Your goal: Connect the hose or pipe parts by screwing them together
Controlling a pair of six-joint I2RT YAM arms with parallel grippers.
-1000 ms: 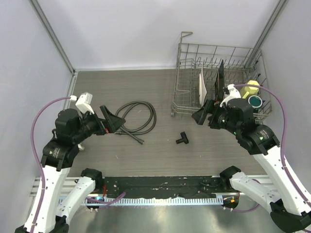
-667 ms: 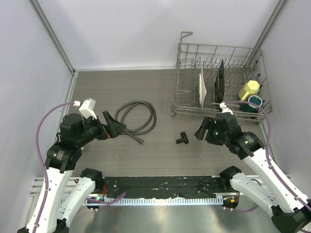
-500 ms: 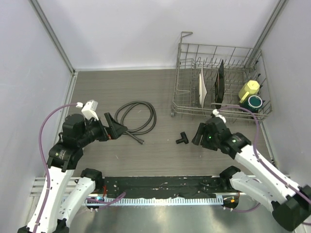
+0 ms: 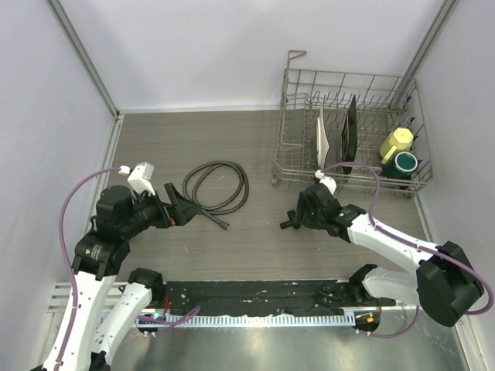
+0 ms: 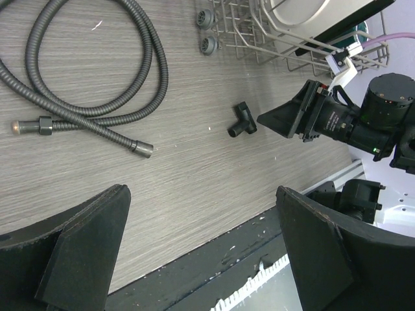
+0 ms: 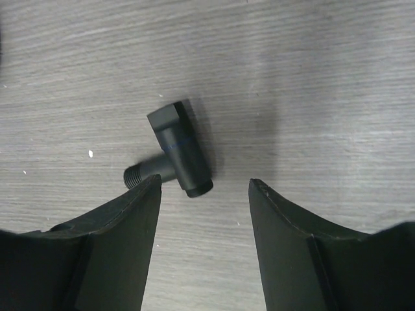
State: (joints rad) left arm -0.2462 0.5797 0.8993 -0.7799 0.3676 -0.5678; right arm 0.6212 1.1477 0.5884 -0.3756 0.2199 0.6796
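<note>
A grey wood-grain table (image 4: 255,143) fills the scene, walled at the back and on both sides, with a black mounting rail along its near edge. The open floor lies in the middle and at the left. The far right corner is taken by a wire dish rack (image 4: 294,166) holding two upright plates, a yellow mug and a teal cup.

The long black hose (image 4: 247,185) lies in a loose coil left of centre, well clear of the rack, both ends trailing toward the near side. The left wrist view cuts off its far loop.

The left gripper (image 4: 179,202) hangs well up beside the coil, jaws spread wide and holding nothing. The hose ends lie just ahead of it, untouched.

The right gripper (image 4: 298,216) reaches in low in front of the rack, fingers parted to a middling gap and gripping nothing.

The small T-shaped fitting (image 6: 178,152) lies flat on the table between those fingers, nearer the left one. Its threaded stub runs up to that finger's edge, and whether they touch cannot be told. The right finger stands clear. From above, the gripper hides part of the fitting.
</note>
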